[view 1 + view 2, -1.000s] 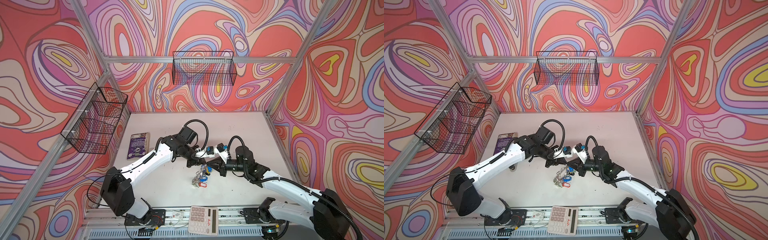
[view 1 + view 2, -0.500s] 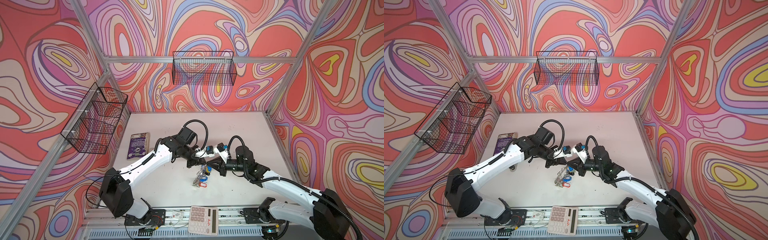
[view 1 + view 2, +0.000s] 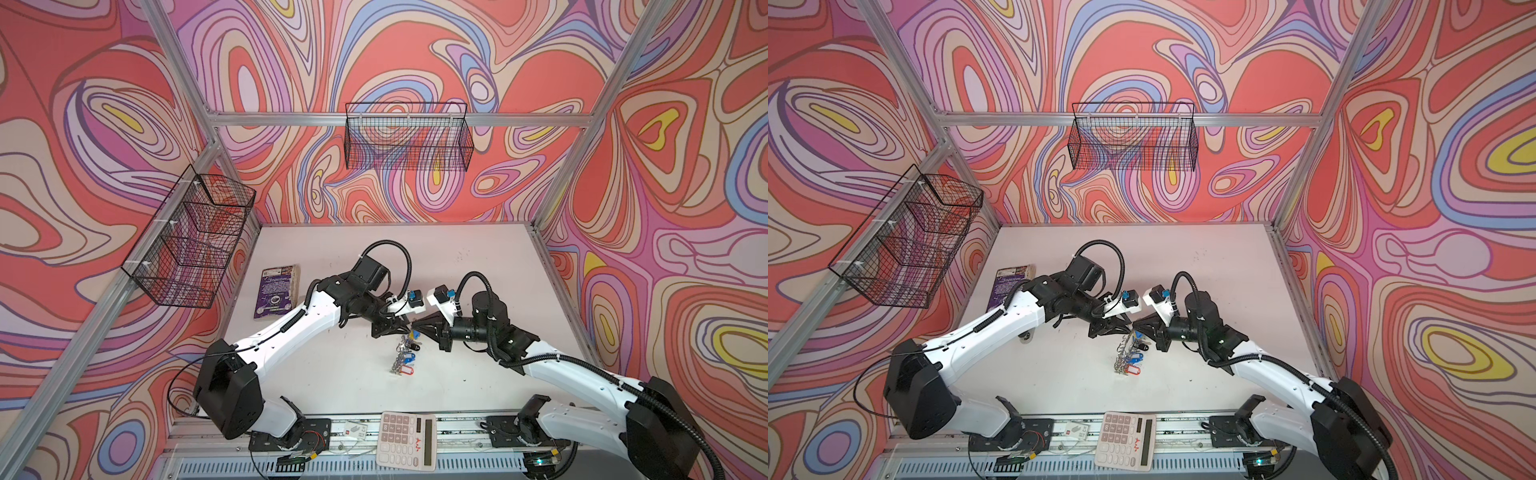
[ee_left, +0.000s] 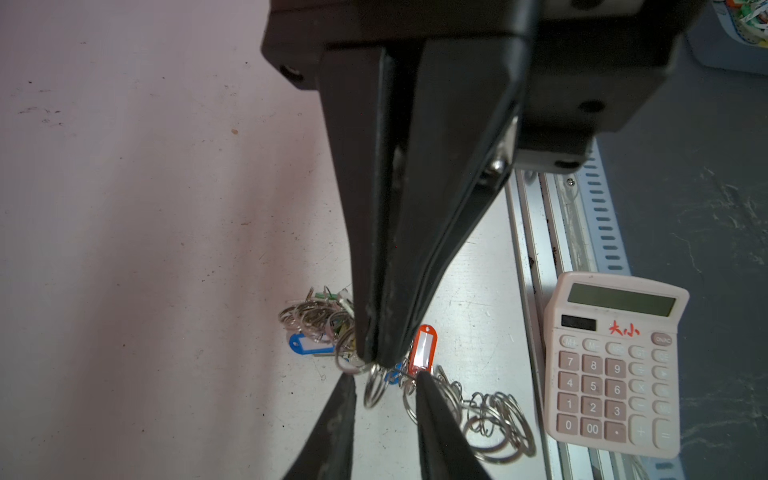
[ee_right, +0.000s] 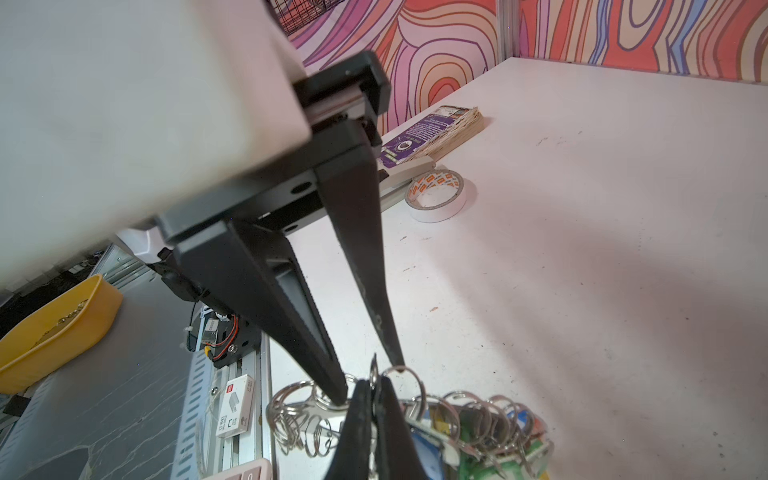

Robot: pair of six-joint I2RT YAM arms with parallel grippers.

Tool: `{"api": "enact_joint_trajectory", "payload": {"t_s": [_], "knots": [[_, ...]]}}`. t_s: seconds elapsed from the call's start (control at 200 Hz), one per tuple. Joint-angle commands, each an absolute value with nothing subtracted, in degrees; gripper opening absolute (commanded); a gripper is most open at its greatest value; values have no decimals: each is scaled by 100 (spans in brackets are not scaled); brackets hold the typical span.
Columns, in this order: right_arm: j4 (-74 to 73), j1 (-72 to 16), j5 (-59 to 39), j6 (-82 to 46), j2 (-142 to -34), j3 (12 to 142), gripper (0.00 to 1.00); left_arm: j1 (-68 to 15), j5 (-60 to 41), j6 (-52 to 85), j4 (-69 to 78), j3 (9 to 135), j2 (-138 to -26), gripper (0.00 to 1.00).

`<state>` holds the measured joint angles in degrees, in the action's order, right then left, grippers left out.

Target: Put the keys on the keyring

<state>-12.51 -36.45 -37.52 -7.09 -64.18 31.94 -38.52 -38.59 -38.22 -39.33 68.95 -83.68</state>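
keyring sits edge-on in the clenched right claw, held up so the keys trail beneath it to the desk. left claw is released, its tips astride a split ring beside the right claw's tips, likely to thread it.

I inspected both arms remotely and find them alike. The left arm and right arm have glossy white shells between matte black joint housings. A ribbed black hose loops off each wrist, and thin black wire runs along the white links. The wrist camera mounts are white with blue plugs. The fingers are black tapered wedges (one silver screw shows at a base).
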Motion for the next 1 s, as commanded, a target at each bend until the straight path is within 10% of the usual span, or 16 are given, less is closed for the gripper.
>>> {"api": "enact_joint_trajectory", "payload": {"t_s": [0.0, 0.26, 0.997], "knots": [[-1611, -3677, -3911, -600, -6363, 3380, 0, -3828, -4215, -3812, -3899, 7015, -8478, 24], [-1608, -3675, -3881, -599, -6319, 3350, 0, -3832, -4230, -3865, -4120, 7174, -8653, 0], [-1322, -3091, -3330, -2109, -5562, 3572, 29, -3867, -3544, -459, 1068, 4565, -6544, 0]]}}
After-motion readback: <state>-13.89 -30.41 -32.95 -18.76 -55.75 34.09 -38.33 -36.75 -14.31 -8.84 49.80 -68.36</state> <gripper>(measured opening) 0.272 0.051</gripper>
